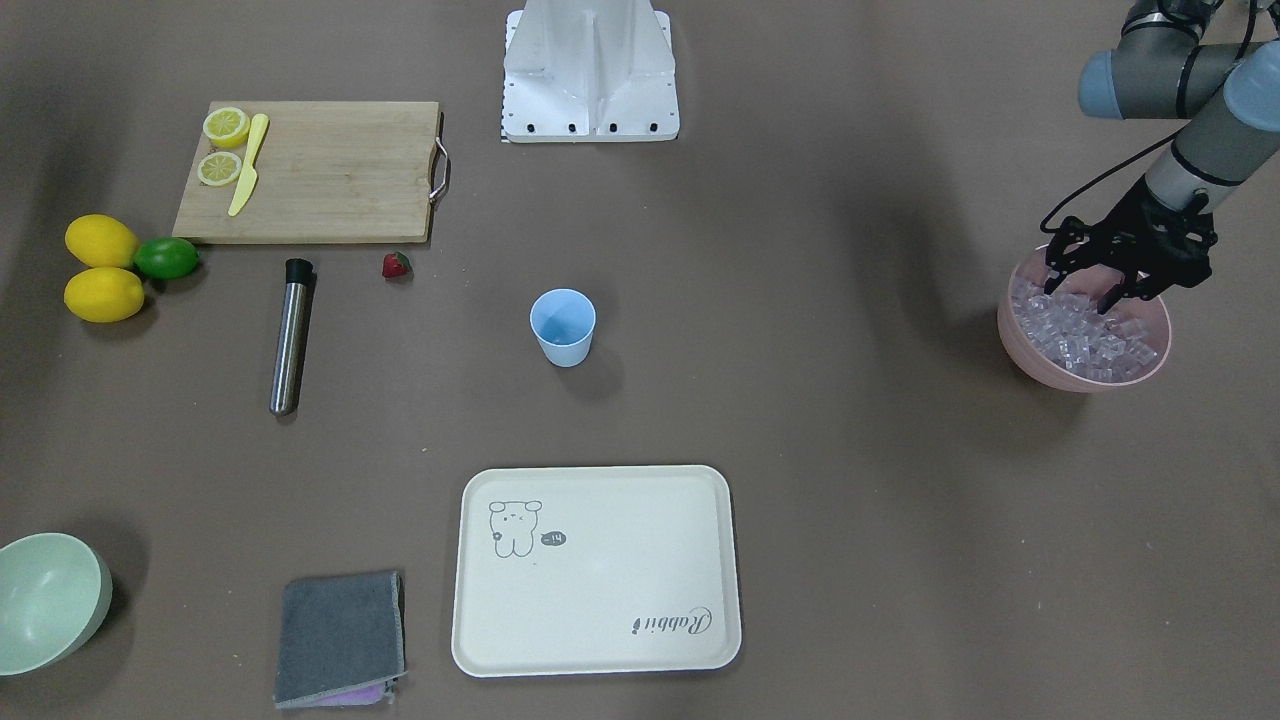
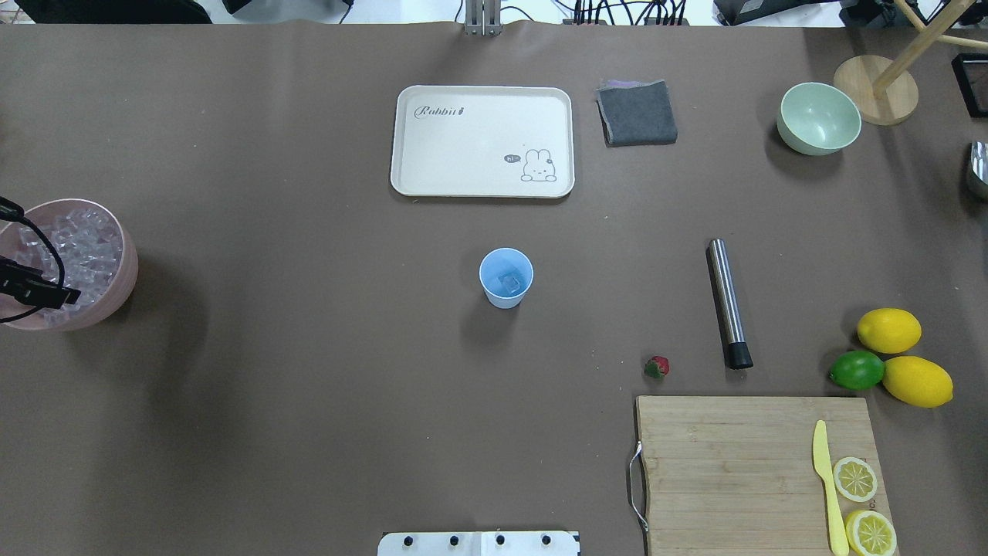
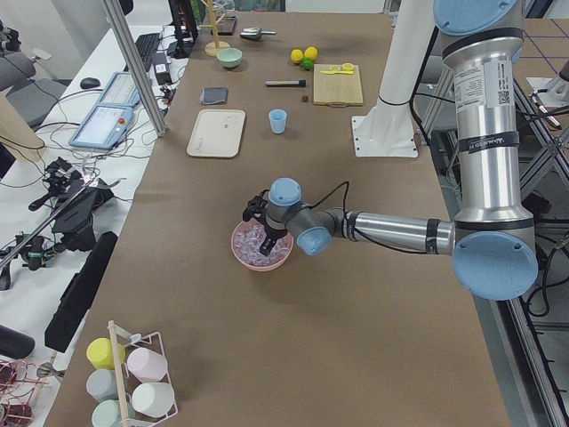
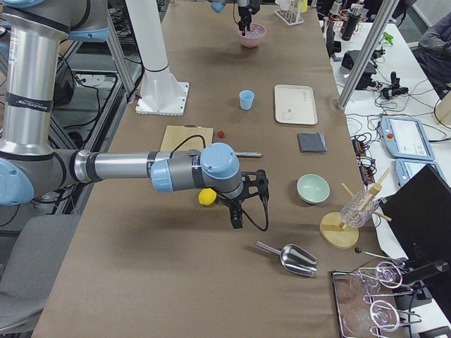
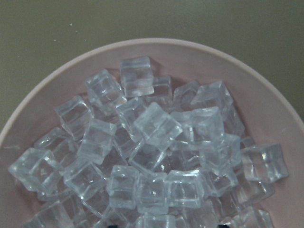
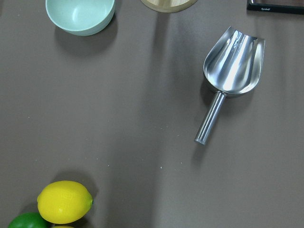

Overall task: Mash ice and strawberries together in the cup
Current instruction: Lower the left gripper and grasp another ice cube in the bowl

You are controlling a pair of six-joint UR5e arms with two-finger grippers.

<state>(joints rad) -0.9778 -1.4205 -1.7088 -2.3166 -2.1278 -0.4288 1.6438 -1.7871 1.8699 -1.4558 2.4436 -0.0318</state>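
The left fingers [image 1: 1057, 268] hung spread wide over the pink bowl [image 1: 1020, 345] at the right edge of the front view, their tips down among the ice [image 1: 1085, 335] and holding nothing. From the left wrist camera the ice filled the frame, clear cubes heaped inside the pink rim. The cup [image 1: 562, 325] stood upright on the bare tabletop [image 1: 800, 450] near the frame's middle, well apart from the bowl. The overhead view showed something pale and glassy at the cup's bottom, too faint to name. The strawberry [image 1: 396, 265] lay on the tabletop left of the cup, just below the lower right corner of the board [image 1: 330, 170]. A steel rod with a black end [image 1: 291, 335] lay left of the strawberry. On the board's left end sat two lemon halves [image 1: 225, 145] and a yellow knife [image 1: 247, 165]. Two lemons [image 1: 102, 268] and a lime [image 1: 166, 258] clustered at the left edge. A tray [image 1: 600, 570], a grey cloth [image 1: 340, 638] and a green bowl [image 1: 50, 600] lined the bottom. The right fingers [image 4: 235, 217] showed only in the right side view, and I cannot tell how they stood. The right wrist camera looked down on a metal scoop [image 6: 232, 66].
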